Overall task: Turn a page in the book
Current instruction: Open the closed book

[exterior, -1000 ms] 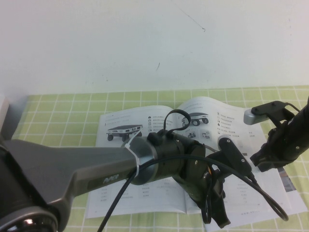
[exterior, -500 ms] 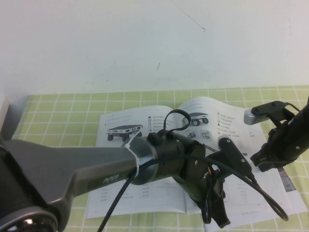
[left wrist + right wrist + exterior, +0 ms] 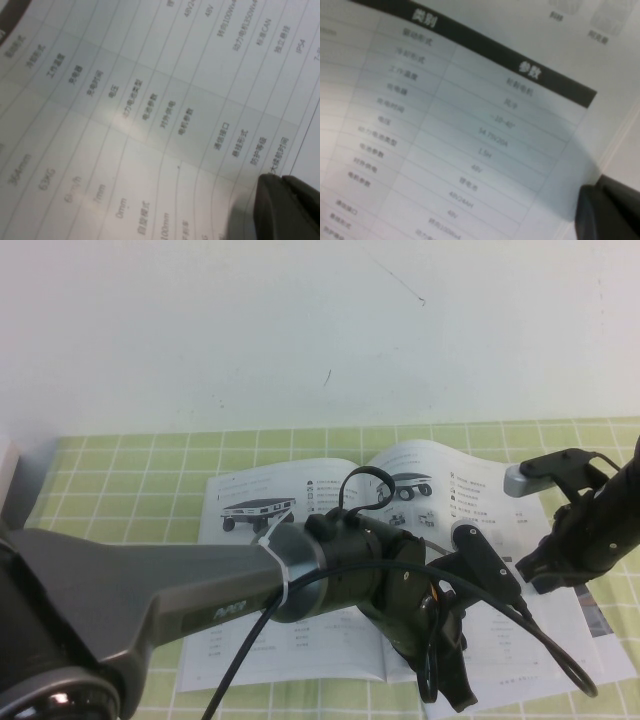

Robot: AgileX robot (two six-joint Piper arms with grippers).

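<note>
A green-and-white checked cloth (image 3: 120,475) is covering the counter, its grid of pale lines running across the lower half of the frame from the left edge to the right edge. Behind it a plain white wall (image 3: 300,330) is filling the whole upper half of the frame, showing a thin dark scratch (image 3: 395,282) in the upper middle and a small dark fleck (image 3: 326,376) a little below it. At the far left edge, where cloth and wall are meeting, a pale boxy object (image 3: 6,465) is poking into view, too cut off to identify.
</note>
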